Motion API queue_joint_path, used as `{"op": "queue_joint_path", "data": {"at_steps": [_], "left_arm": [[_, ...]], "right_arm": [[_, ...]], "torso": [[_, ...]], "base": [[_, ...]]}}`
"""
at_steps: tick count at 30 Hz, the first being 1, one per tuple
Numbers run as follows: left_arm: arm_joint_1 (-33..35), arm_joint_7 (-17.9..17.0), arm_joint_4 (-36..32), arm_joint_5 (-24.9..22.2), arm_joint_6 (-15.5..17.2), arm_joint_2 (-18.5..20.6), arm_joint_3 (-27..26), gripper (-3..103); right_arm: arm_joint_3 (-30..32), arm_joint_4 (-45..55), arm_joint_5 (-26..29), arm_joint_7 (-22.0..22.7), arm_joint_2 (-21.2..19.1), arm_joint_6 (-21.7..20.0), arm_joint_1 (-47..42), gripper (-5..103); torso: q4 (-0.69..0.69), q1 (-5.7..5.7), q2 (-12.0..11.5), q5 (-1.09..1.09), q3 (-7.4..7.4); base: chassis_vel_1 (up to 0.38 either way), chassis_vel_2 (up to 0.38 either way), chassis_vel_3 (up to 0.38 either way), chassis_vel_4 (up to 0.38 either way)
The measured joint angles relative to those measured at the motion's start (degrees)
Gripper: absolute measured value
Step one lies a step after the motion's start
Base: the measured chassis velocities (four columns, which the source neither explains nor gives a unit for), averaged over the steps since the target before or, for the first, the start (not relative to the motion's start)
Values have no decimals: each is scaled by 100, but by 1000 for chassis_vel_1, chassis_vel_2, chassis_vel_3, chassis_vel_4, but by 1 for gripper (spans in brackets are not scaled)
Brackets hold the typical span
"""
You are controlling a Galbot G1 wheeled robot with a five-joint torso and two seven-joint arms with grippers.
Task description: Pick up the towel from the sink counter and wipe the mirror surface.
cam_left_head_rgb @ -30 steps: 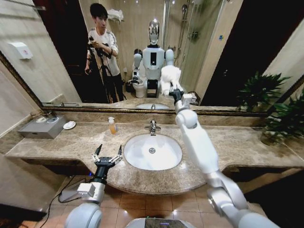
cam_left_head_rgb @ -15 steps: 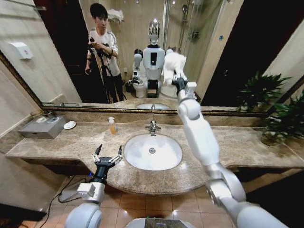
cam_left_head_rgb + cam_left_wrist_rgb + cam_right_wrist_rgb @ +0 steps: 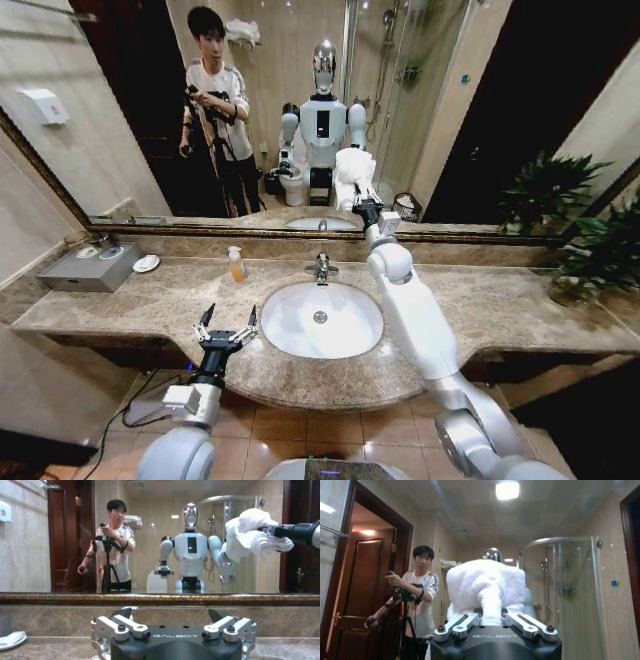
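Bunched white towel (image 3: 354, 168) seemingly against the wide dark-framed mirror (image 3: 120, 130), above the marble sink counter (image 3: 500, 300).

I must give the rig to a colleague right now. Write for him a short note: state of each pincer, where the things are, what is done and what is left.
Right pincer: shut on the white towel, arm stretched over the basin, towel held up against the mirror near its lower middle, above the faucet.
Left pincer: open, holding nothing, parked low at the front edge of the sink counter, left of the basin.
Done: towel is picked up and raised to the glass.
Left: wiping the mirror surface; the pictures cannot tell how much of it has been covered.
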Motion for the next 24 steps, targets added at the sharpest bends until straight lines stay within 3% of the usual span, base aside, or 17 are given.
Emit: {"op": "queue_joint_path", "data": {"at_steps": [24], "left_arm": [[0, 0, 0, 0, 0, 0, 0, 100]], "right_arm": [[-91, 15, -107, -6, 95, 24, -68, 12]], "torso": [[0, 0, 0, 0, 0]], "base": [[40, 37, -36, -35]]}}
